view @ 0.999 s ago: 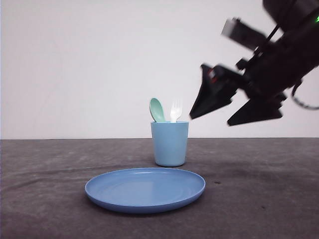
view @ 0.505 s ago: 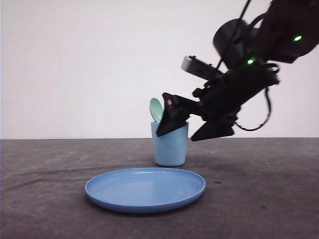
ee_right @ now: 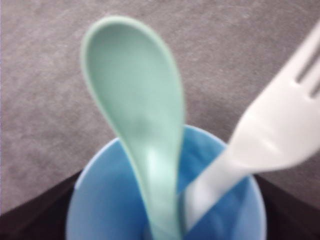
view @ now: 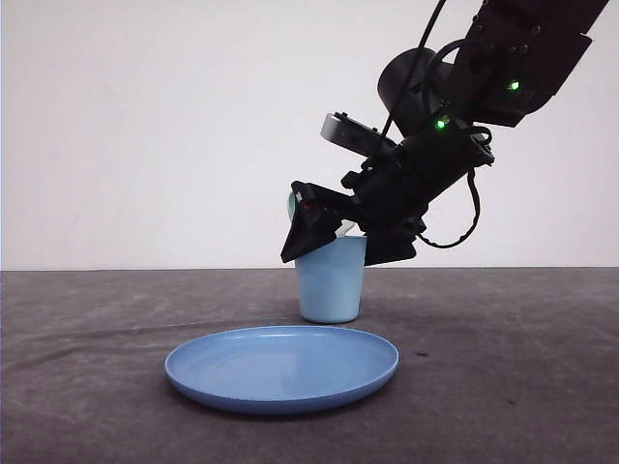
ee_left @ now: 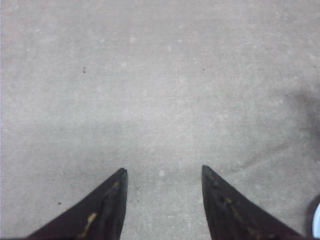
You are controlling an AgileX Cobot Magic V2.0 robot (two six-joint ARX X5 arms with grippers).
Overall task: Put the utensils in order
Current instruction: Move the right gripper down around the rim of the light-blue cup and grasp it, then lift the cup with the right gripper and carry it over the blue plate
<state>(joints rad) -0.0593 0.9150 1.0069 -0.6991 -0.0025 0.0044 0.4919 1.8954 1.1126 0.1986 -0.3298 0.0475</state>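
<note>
A light blue cup (view: 331, 282) stands behind the blue plate (view: 222, 372), with the utensils upright in it. In the right wrist view the mint-green spoon (ee_right: 135, 115) and the white fork (ee_right: 272, 127) rise from the cup (ee_right: 100, 210). My right gripper (view: 329, 257) is open at the cup's top, and its dark fingers (ee_right: 35, 212) flank the rim without touching either utensil. From the front, the gripper hides most of the fork and most of the spoon (view: 291, 205). My left gripper (ee_left: 164, 172) is open over bare table.
The dark grey table (view: 503, 367) runs wide on both sides of the plate and cup. A plain white wall stands behind. A pale blue edge (ee_left: 316, 222) shows at the border of the left wrist view.
The right arm has swung left and down from high on the right. Its open fingers now sit at the cup's rim and cover most of the fork.
</note>
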